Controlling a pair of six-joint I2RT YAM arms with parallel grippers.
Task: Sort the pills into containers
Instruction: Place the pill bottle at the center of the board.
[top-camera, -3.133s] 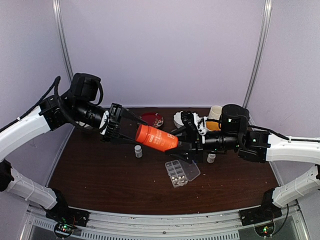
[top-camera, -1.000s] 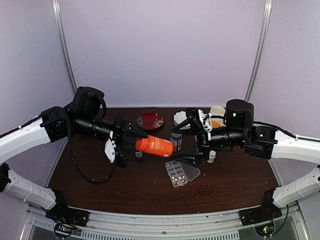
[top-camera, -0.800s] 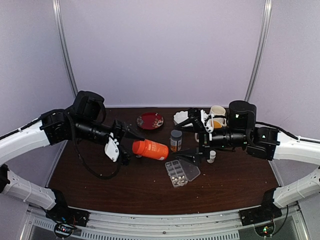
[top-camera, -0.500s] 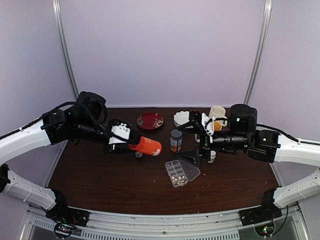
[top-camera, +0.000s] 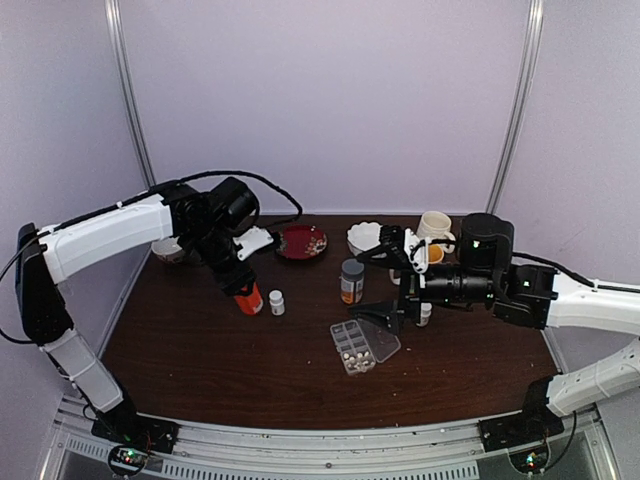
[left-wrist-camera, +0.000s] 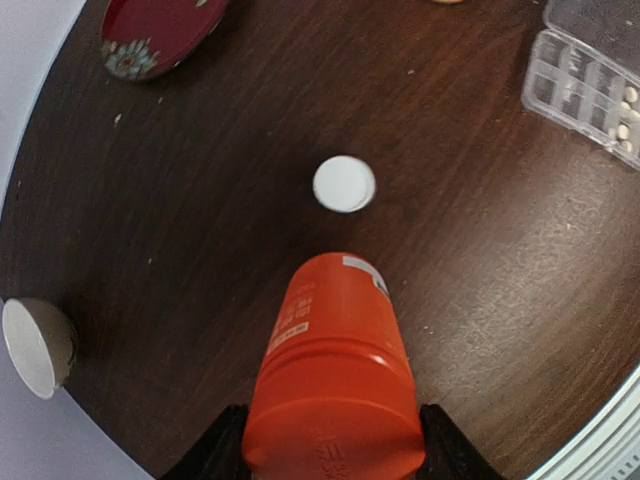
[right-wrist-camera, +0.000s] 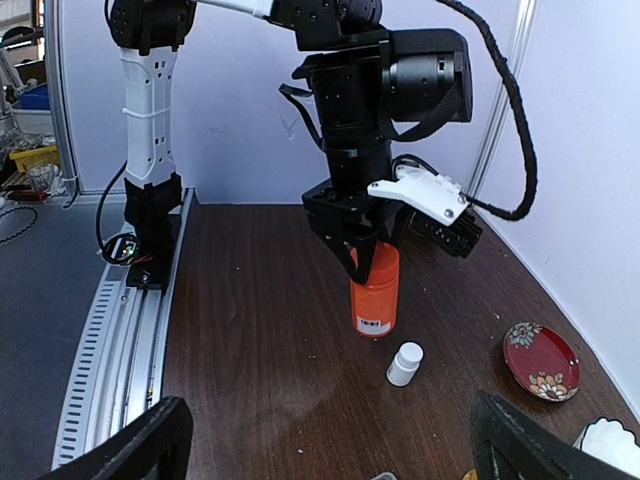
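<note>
Top external view shows the left tool (top-camera: 238, 280) closed around the upper end of the orange bottle (left-wrist-camera: 335, 370). It holds the bottle upright over the left part of the surface (top-camera: 200, 360), just beside the small white bottle (left-wrist-camera: 344, 184). From the right wrist view I cannot tell if the base of the orange bottle already touches the surface. I think the bottle is brought here to be parked away from the organizer box (left-wrist-camera: 560, 70), so that the working area stays free.

The right tool (top-camera: 372, 288) is spread wide and holds nothing. It hovers high above the table, near the organizer box, probably waiting for its turn. The clear lid (top-camera: 387, 345) of the box lies open beside the compartments. The pills (left-wrist-camera: 622, 118) that I can see are small whitish dots already inside some compartments at one end of the box; the other compartments look empty. I see no loose pills on the surface, but they may be too small to see.

One second ago the orange bottle lay almost horizontal in the air between the two arms, close to the organizer box. Now the left arm has swung it to the left and turned it upright. The right tool has stayed wide and has drawn back a little.
</note>
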